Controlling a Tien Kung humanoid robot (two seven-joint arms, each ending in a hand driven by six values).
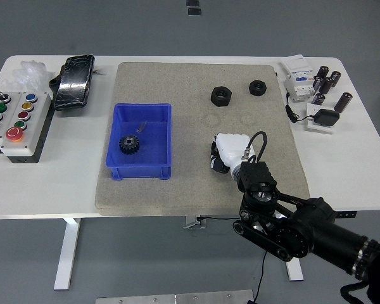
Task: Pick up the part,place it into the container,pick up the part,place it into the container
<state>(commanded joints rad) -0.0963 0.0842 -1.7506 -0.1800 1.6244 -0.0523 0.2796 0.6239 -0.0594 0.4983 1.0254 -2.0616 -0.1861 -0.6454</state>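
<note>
Seen from above at a white table (145,190): right hand (227,150) low over the grey mat (196,88), white fingers (216,157) curled together around a part on the mat, black arm trailing off toward the lower right corner. No left arm anywhere in view. Resting in the blue container (139,140) at the mat's left side, one black gear (127,145). Still out on the mat near its far edge, well apart from the hand, two black nuts: the larger nut (221,95) and, to its right, the smaller nut (258,87). Off the mat, a button box (16,122) and a black case (74,81) to the left, electrical parts (313,85) to the right.

Likely at the halfway mark, with one part binned and another yet to be binned. Risks from here: closed fingers shoving the part across the mat rather than gripping it; a grasp on the part slipping on the lift; a release short of the container's rim, leaving the part on the mat.
</note>
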